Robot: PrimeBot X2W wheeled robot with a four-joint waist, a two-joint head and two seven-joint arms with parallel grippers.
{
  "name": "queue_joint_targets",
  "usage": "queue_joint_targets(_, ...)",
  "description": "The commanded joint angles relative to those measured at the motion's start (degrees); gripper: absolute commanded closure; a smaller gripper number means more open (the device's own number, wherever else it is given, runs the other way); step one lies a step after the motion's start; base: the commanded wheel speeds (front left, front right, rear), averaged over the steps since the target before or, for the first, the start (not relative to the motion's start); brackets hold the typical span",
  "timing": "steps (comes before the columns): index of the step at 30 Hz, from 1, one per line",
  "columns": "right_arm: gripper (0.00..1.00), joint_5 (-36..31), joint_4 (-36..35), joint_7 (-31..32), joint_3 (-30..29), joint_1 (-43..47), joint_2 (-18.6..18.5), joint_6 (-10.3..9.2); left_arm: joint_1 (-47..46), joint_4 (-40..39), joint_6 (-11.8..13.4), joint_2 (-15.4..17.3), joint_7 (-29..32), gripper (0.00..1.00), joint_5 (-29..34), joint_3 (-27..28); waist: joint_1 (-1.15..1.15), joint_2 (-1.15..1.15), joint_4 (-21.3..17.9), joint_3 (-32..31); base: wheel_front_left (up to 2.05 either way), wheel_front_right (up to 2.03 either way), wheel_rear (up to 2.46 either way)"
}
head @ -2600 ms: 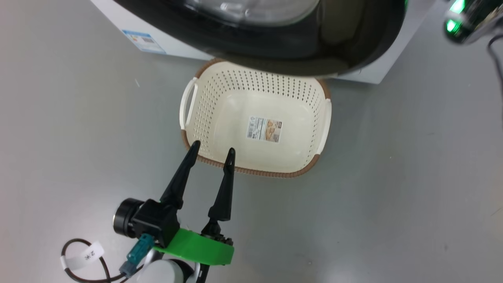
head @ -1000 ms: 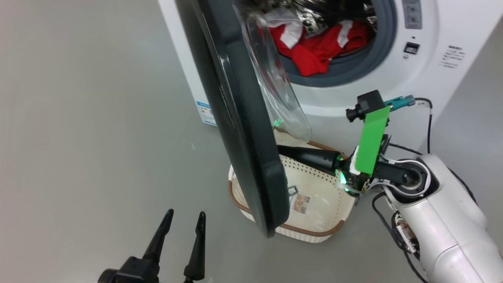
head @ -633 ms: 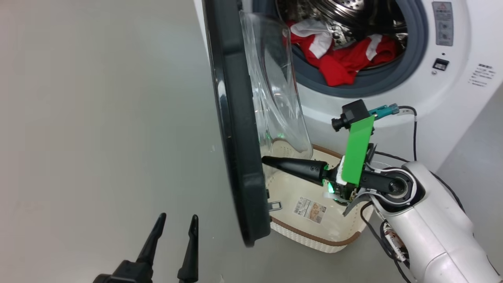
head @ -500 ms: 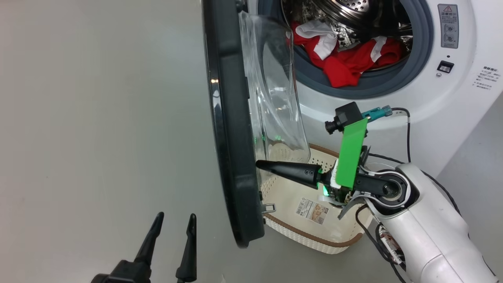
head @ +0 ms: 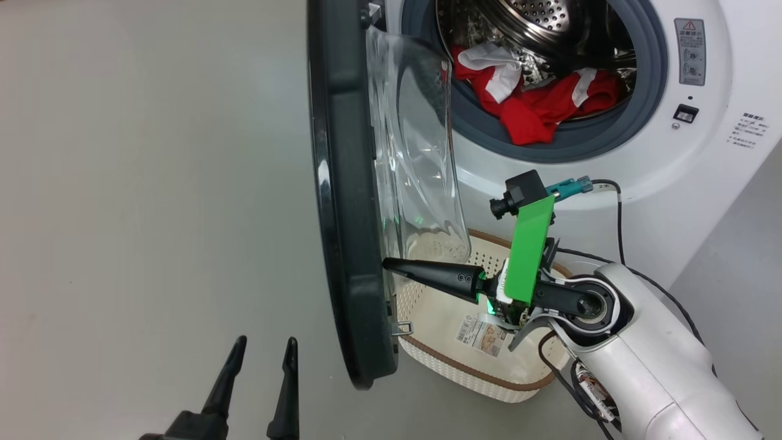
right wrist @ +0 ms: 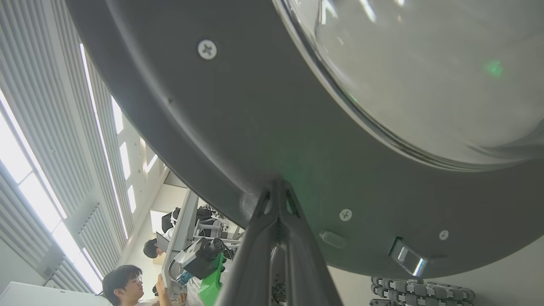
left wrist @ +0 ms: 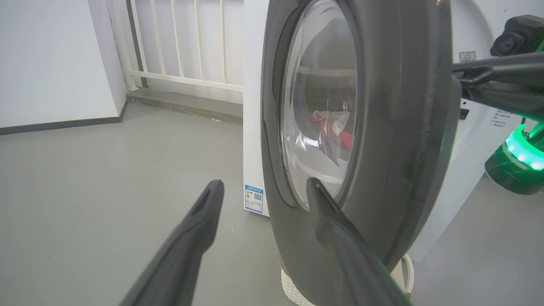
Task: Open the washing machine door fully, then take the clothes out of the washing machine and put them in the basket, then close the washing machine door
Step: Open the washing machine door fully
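Swinging wider than a second ago: washing machine door [head: 342, 214] | right pincer [head: 386, 263] fingers together, tips pressing its inner rim | left pincer [head: 266, 340] apart, idle | clothes [head: 537, 110] beyond right pincer, in drum; basket [head: 464, 368] beneath it | opening looks nearly done

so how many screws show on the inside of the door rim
3 screws, in the right wrist view on the washing machine door: one upper left, one low centre, one lower right. Others may be hidden.
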Motion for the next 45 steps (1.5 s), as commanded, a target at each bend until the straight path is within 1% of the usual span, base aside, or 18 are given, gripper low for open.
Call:
queue_joint_targets(1,0.90,-0.03,-1.27,-0.94,0.16,0.47,1.72,0.44,-0.18,-1.32,0.03,0.42,-0.52,0.00,0.50,2.08,0.00,0.00,-0.20,-0.34,0.00,0.00,0.00)
queue_joint_targets(2,0.69,-0.56,-1.11,-1.41,-0.06,0.69,1.72,0.44,-0.20,-1.16,-0.10,0.42,-0.52,0.00,0.55,2.11,0.00,0.00,-0.28,-0.52,0.00,0.00,0.00)
queue_joint_targets(3,0.53,-1.22,-0.91,-2.01,-0.31,1.00,1.72,0.44,-0.21,-0.98,-0.27,0.42,-0.52,0.00,0.61,2.13,0.00,0.00,-0.38,-0.78,0.00,0.00,0.00)
queue_joint_targets(4,0.20,-1.91,-0.66,-2.57,-0.53,1.37,1.66,0.44,-0.25,-0.81,-0.47,0.42,-0.52,0.00,0.70,2.12,0.00,0.00,-0.45,-0.96,0.00,0.00,0.00)
queue_joint_targets(5,0.00,-2.56,-0.62,-3.01,-0.73,1.80,1.48,0.44,-0.36,-0.60,-0.65,0.42,-0.52,0.00,0.78,2.08,0.00,0.00,-0.52,-1.12,0.00,0.00,0.00)
queue_joint_targets(9,0.00,-4.41,-0.50,-4.57,-1.44,3.58,0.38,0.44,-0.86,0.24,-1.15,0.42,-0.52,0.00,0.97,2.07,0.00,0.00,-0.74,-1.66,0.00,0.00,0.00)
queue_joint_targets(13,0.00,-7.17,-1.01,-7.47,-1.91,6.35,-1.52,0.44,-1.30,1.18,-1.73,0.42,-0.52,0.00,1.31,2.25,0.00,0.00,-1.06,-2.42,0.00,0.00,0.00)
queue_joint_targets(18,0.00,-9.06,-1.37,-10.26,-2.30,9.26,-3.65,0.44,-1.35,1.81,-2.17,0.42,-0.52,0.00,1.46,2.91,0.00,0.00,-2.33,-2.85,0.00,0.00,0.00)
queue_joint_targets(30,0.00,-11.19,-1.48,-17.21,-3.61,14.72,-8.79,0.44,-1.68,2.10,-2.06,0.42,-0.52,0.00,1.24,3.98,0.00,0.00,-5.76,-2.84,0.00,0.00,0.00)
queue_joint_targets(31,0.00,-11.47,-1.41,-18.57,-3.83,15.69,-9.69,0.44,-1.51,2.05,-2.00,0.42,-0.52,0.00,1.28,4.24,0.00,0.00,-6.34,-2.97,0.00,0.00,0.00)
queue_joint_targets(37,0.00,-13.61,-1.52,-24.03,-3.71,18.63,-12.26,0.44,-0.70,1.79,-1.92,0.42,-0.52,0.00,1.42,5.30,0.00,0.00,-7.86,-3.47,0.00,0.00,0.00)
queue_joint_targets(40,0.00,-16.28,-1.83,-28.48,-2.56,19.95,-13.37,0.44,-0.23,1.68,-1.97,0.42,-0.52,0.00,1.43,5.87,0.00,0.00,-8.56,-3.69,0.00,0.00,0.00)
queue_joint_targets(45,0.00,-21.87,-2.07,-37.70,0.52,21.06,-15.59,0.44,0.25,1.58,-2.04,0.42,-0.52,0.00,1.37,6.67,0.00,0.00,-9.51,-3.81,0.00,0.00,0.00)
